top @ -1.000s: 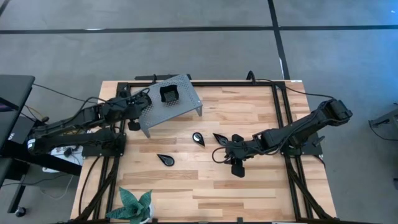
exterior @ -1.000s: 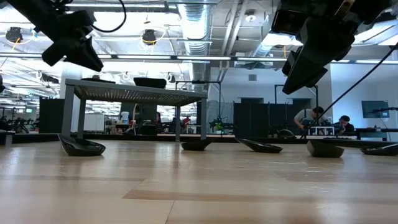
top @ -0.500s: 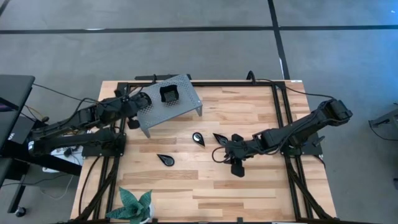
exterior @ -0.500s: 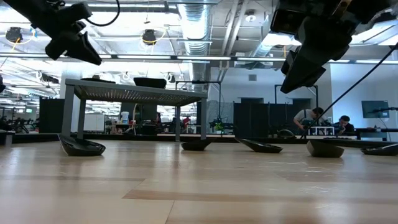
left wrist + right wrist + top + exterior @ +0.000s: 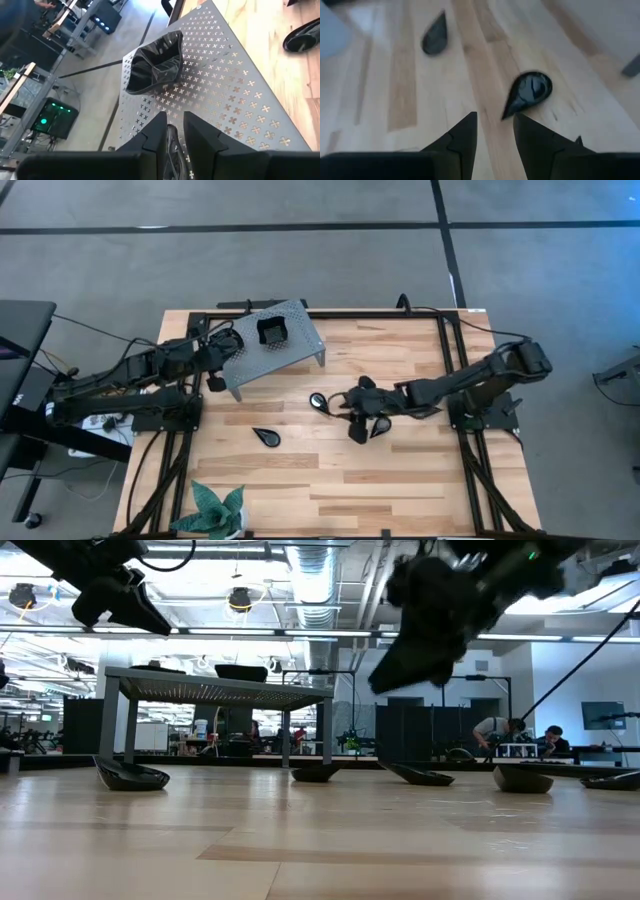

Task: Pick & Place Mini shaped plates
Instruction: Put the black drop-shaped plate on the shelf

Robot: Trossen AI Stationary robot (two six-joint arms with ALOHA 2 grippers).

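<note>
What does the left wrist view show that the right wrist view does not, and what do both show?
Only the left wrist view shows the perforated stand with a squarish plate on it, beyond the left end effector, whose fingers are slightly apart. Only the right wrist view shows the open right end effector over a teardrop plate, with another teardrop plate farther off. Both show the wooden table.

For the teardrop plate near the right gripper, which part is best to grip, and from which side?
Probably the narrow pointed tip of the teardrop plate, from above: it lies flat on the table, and the tip is slim enough to fit between the right gripper fingers, which hover just beside it.
</note>
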